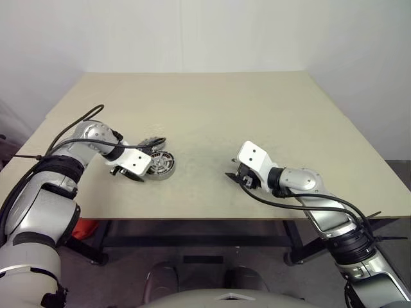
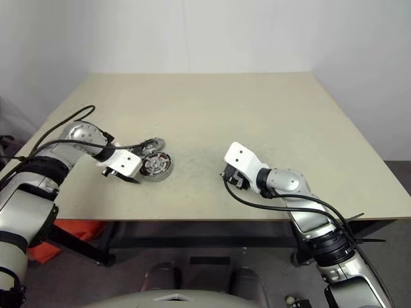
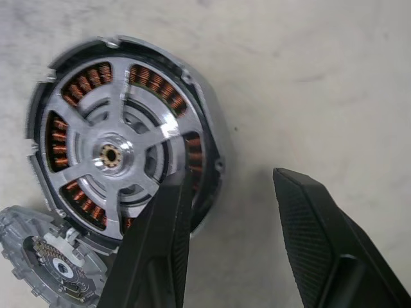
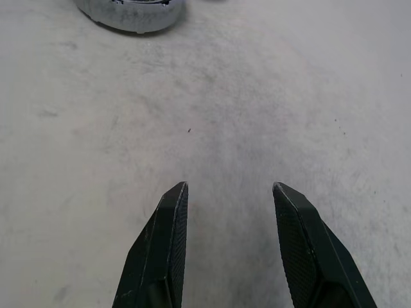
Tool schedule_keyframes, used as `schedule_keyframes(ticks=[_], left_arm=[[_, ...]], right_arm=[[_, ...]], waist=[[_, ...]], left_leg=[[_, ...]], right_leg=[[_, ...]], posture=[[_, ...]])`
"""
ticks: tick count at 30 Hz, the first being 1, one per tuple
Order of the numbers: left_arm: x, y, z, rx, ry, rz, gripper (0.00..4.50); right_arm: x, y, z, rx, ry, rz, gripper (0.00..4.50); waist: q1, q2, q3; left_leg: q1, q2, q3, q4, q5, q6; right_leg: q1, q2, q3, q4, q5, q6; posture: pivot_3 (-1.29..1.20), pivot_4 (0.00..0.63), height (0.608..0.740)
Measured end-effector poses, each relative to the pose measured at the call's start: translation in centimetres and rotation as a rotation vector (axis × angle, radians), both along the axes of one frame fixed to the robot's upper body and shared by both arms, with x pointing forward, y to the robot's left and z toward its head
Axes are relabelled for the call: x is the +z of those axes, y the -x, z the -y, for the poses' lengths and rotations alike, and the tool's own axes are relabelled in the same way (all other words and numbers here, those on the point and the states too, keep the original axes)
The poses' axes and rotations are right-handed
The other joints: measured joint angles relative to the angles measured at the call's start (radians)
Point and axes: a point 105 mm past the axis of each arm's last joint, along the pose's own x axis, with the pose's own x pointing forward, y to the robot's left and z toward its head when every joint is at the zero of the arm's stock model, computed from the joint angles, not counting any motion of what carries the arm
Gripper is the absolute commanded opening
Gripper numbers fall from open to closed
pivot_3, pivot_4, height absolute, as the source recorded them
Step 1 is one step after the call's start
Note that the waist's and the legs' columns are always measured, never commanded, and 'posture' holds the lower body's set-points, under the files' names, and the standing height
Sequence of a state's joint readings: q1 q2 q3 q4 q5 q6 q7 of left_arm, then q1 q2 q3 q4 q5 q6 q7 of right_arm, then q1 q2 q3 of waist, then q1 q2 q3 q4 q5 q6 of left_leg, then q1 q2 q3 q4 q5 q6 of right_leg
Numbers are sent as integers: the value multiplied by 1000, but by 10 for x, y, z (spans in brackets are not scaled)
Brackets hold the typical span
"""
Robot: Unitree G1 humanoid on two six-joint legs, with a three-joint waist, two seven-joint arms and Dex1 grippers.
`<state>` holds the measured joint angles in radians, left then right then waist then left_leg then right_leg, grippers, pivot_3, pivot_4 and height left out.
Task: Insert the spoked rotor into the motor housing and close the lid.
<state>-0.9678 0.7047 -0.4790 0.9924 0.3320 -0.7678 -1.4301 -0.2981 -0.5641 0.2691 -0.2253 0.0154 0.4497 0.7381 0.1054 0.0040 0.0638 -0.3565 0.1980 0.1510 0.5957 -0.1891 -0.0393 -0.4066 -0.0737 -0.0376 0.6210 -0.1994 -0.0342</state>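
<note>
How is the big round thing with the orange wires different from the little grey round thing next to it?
The motor housing is bigger; the lid is smaller. The motor housing shows copper windings behind flat silver spokes; the lid has a notched, gear-like edge and a dark centre. Both are round, metal, and lie on the table, side by side.

The left arm reaches forward with its elbow bent and its wrist tipped steeply down. The left gripper (image 3: 228, 186) has its two black fingers (image 3: 157, 244) spread apart with nothing between them. The right arm stretches forward and inward at a shallow downward slant. The right gripper (image 4: 229, 187) also holds its fingers (image 4: 160, 247) parted and empty, the tips level with each other, and well apart from the left gripper.
</note>
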Motion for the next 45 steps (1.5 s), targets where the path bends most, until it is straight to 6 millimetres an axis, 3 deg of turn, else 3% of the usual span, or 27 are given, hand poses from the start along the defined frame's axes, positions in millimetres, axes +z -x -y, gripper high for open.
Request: schedule_keyframes(ticks=[14, 17, 21, 39, 45], left_arm=[[0, -11, 9, -70, -69, 39, 2080], [0, -11, 11, -73, -63, 44, 1528], [3, -14, 15, -81, -56, 62, 342], [1, -16, 18, -89, -55, 81, 110], [21, -34, 29, -117, -85, 209, 110]], right_arm=[[3, 5, 3, -44, -16, 14, 2320], [4, 5, 4, -50, -14, 15, 2358], [5, 4, 6, -57, -14, 20, 2358], [5, 3, 7, -61, -9, 26, 2358], [5, 3, 7, -61, -4, 32, 2358]], waist=[[23, -1, 0], [24, -1, 0], [25, 0, 0], [34, -1, 0], [47, -12, 7]], left_leg=[[6, 0, -1, 0, 0, 0], [6, 0, -1, 0, 0, 0], [6, -1, -1, -1, 0, 0], [6, -1, -1, -1, 0, -1], [4, 1, -2, -1, 1, -1]], right_leg=[[5, 0, 0, 0, 0, 1], [5, -1, 0, 0, 0, 1], [5, -1, 1, 0, 0, 1], [5, -1, 0, 0, 0, 1], [4, -1, 0, -1, 0, 1]], posture=[[0, 0, 740], [0, 0, 740], [0, 0, 740], [0, 0, 740], [0, 0, 740]])
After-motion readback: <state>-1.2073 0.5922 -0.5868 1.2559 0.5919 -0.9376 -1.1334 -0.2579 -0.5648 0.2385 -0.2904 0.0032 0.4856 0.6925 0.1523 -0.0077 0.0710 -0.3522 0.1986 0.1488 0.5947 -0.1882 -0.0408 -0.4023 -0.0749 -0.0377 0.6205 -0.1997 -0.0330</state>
